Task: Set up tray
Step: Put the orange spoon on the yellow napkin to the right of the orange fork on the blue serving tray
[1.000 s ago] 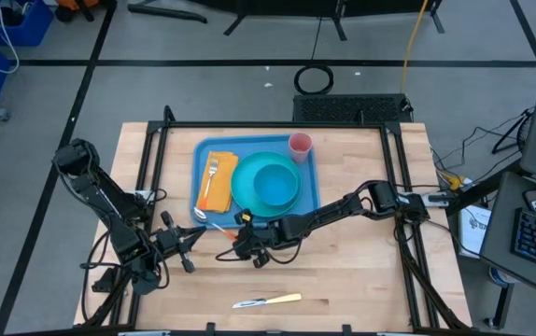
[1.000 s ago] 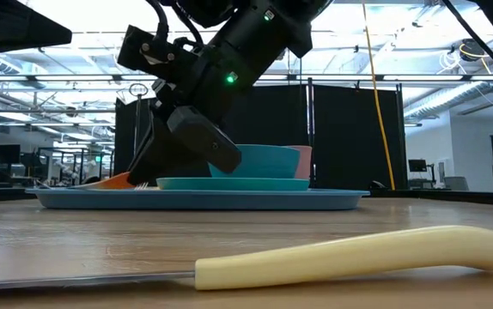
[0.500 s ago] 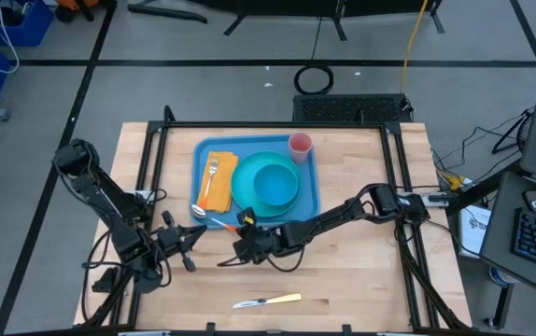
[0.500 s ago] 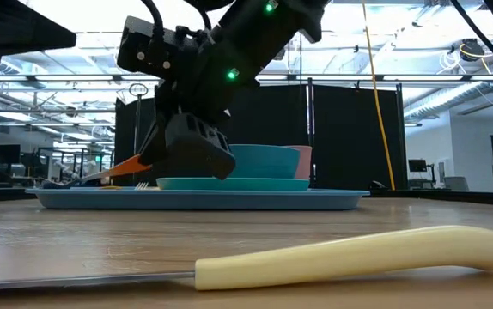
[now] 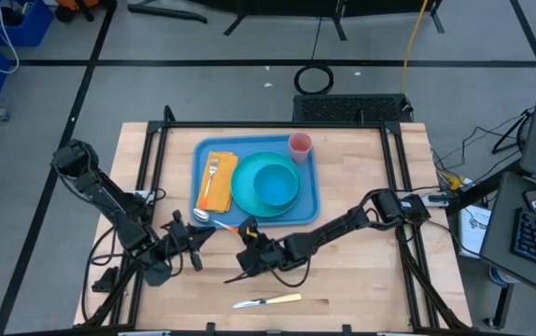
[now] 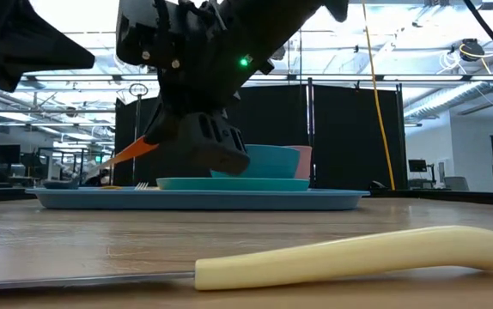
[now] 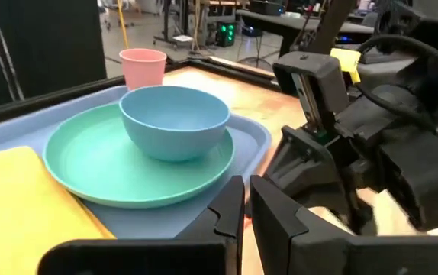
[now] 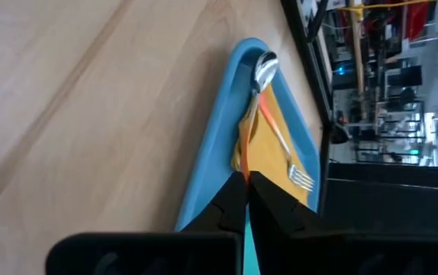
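Right gripper [image 5: 246, 258] drew back, clamped on spoon [image 5: 219, 222]; light-blue tray [image 5: 311, 203] lies flat

Light-blue rectangular tray [image 5: 309, 183] lies flat at the table's far middle.

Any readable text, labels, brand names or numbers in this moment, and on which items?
None can be read. The tray, plate, bowl, cup, napkin and knife carry no visible print. Paper beside the table has marks too small to read.
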Tool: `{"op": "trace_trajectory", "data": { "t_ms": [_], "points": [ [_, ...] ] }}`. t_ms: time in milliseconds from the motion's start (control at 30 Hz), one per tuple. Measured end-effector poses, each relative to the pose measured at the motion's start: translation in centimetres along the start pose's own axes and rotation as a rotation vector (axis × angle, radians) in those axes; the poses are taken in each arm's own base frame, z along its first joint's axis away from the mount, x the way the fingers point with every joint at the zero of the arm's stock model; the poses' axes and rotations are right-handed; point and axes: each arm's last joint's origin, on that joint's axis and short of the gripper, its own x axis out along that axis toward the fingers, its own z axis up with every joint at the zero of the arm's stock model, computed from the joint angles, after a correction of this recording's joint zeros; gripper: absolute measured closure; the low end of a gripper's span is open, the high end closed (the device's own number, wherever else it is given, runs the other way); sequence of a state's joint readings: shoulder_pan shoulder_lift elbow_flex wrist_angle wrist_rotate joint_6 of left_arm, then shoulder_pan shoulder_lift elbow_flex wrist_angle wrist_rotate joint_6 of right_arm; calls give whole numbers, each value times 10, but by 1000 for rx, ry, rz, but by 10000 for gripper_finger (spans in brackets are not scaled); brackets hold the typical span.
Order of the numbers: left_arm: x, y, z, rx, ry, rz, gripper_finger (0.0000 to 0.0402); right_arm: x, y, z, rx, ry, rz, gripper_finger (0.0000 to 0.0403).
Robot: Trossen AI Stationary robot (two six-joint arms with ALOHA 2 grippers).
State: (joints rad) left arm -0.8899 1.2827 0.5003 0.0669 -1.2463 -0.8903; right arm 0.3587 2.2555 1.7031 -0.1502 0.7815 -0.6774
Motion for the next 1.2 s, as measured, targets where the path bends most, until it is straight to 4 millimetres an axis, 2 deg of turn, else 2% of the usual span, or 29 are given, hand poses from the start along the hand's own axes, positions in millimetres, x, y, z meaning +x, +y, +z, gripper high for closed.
{"op": "trace_trajectory", "data": {
  "t_ms": [333,500,667,867,1100,1200],
  "points": [
    [1,-14,16,-64,-60,-56,376,-17,0,8,-93,15,-75,403],
    [-6,-19,21,-91,-89,-84,376,-20,0,7,-169,88,-147,403],
    [-21,-20,16,-102,-157,-22,376,-24,-3,6,-222,159,-207,403],
    [-34,-18,9,-163,-187,-16,376,-37,-24,4,-231,213,-267,403],
    [-31,-18,8,-184,-166,-31,376,-54,-56,0,-251,294,-358,403],
    [-27,-17,10,-288,-183,-11,375,-60,-62,1,-262,290,-362,403]
  ]
}}
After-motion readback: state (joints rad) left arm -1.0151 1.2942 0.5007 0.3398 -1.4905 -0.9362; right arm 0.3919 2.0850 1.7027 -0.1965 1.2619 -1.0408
